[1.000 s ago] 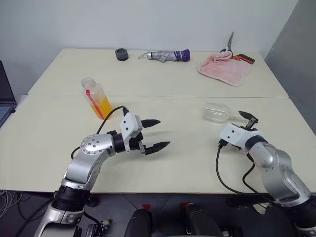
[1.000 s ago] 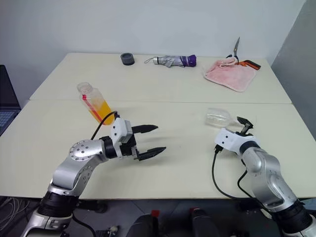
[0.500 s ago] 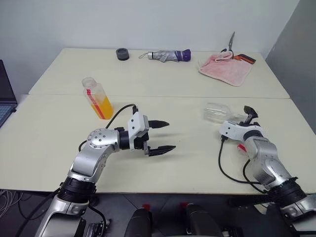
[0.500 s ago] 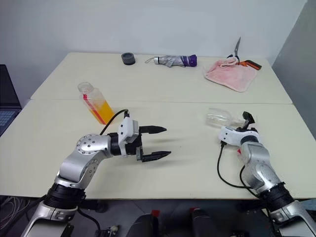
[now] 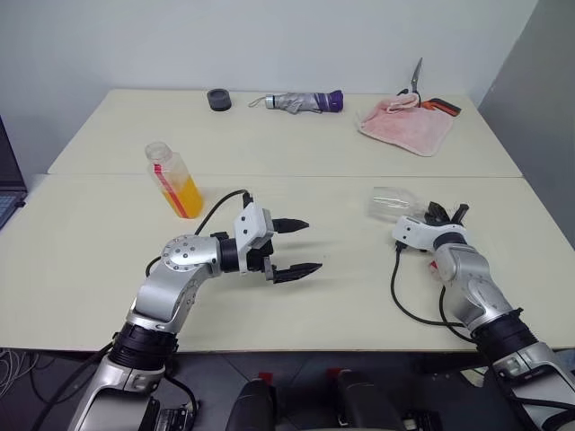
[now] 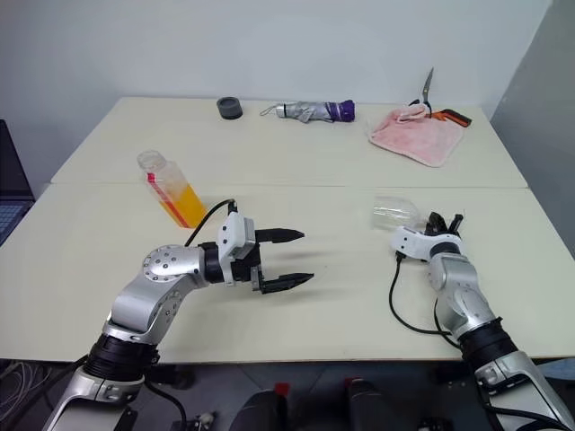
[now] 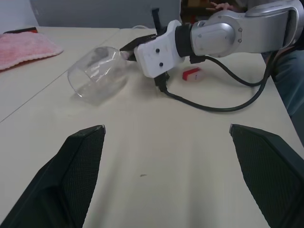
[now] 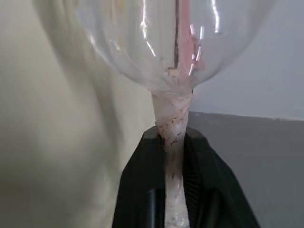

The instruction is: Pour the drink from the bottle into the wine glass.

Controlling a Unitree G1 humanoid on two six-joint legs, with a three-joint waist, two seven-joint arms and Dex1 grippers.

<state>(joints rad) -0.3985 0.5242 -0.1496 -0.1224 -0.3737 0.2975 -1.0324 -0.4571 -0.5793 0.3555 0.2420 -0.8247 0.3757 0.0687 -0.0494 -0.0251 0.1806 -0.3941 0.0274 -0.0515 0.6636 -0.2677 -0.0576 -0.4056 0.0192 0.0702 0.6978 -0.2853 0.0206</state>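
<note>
Right of the bottle (image 5: 175,180), well apart on the tabletop (image 5: 341,296), the wine glass (image 5: 393,203) lies on its side, so the right tool (image 5: 446,212) pinches its stem, likely to stand it upright for pouring. Nearer the bottle, whose drink (image 5: 185,196) fills the lower half, the left tool (image 5: 295,246) hovers with fingers spread.
</note>
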